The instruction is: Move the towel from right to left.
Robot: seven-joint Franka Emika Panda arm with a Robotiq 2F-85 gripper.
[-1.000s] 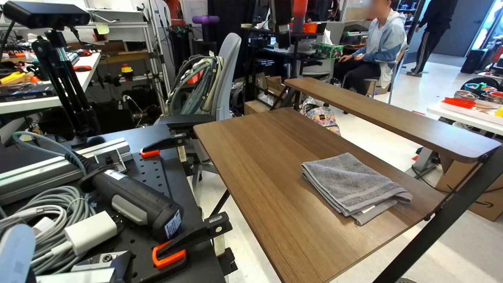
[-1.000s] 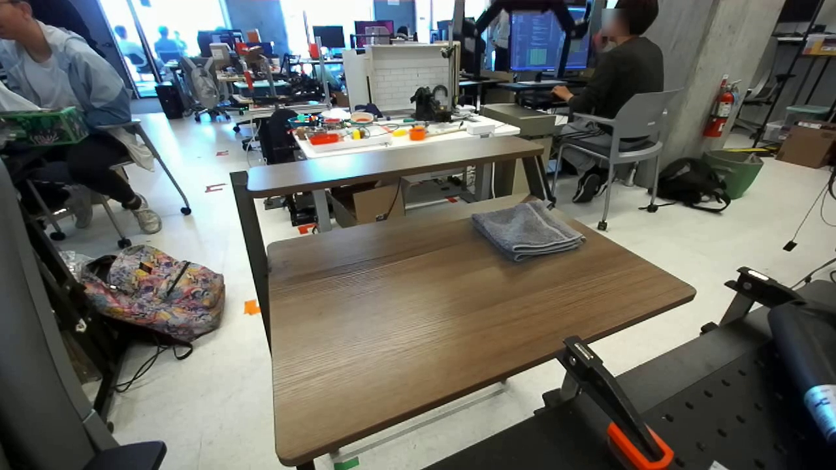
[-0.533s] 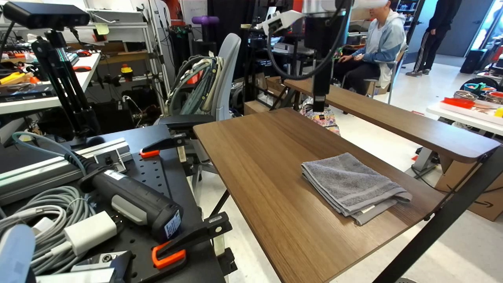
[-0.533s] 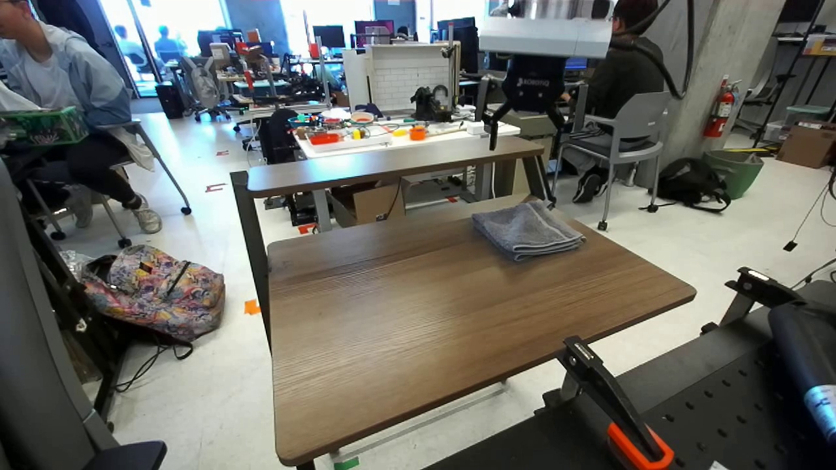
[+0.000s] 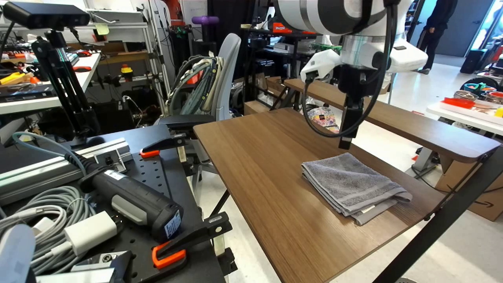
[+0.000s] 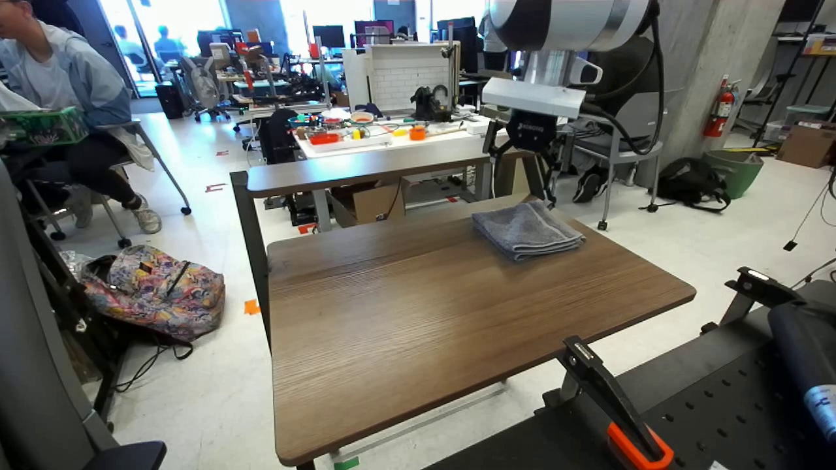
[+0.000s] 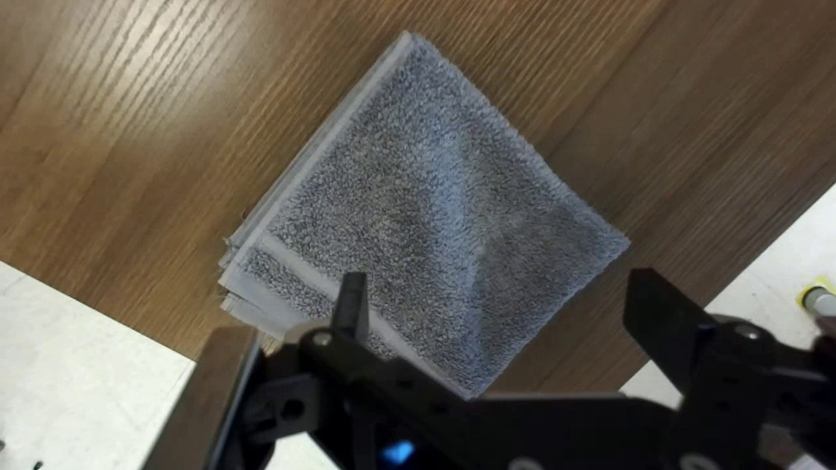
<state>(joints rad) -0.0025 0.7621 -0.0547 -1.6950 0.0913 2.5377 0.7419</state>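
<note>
The towel is a grey folded cloth (image 5: 349,182) lying flat on the brown wooden table; it shows also in an exterior view (image 6: 526,228) and in the wrist view (image 7: 418,196). Its layered edges and a slight crease show. My gripper (image 5: 346,142) hangs above the table close to the towel's edge on the raised-shelf side, apart from the cloth; it shows too in an exterior view (image 6: 522,192). In the wrist view the two fingers (image 7: 498,279) stand wide apart with nothing between them; the left finger overlaps the towel, the right one overlaps the table beside it.
The brown table (image 5: 267,157) has a raised shelf (image 5: 432,133) along one side, held by a black leg frame (image 6: 251,248). A black bench with clamps (image 5: 196,232), cables and a black handheld device (image 5: 133,196) stands beside it. A grey chair (image 5: 224,78) is near one end.
My arm has come into view from above and moved down, closer to the towel. The towel has not moved.
</note>
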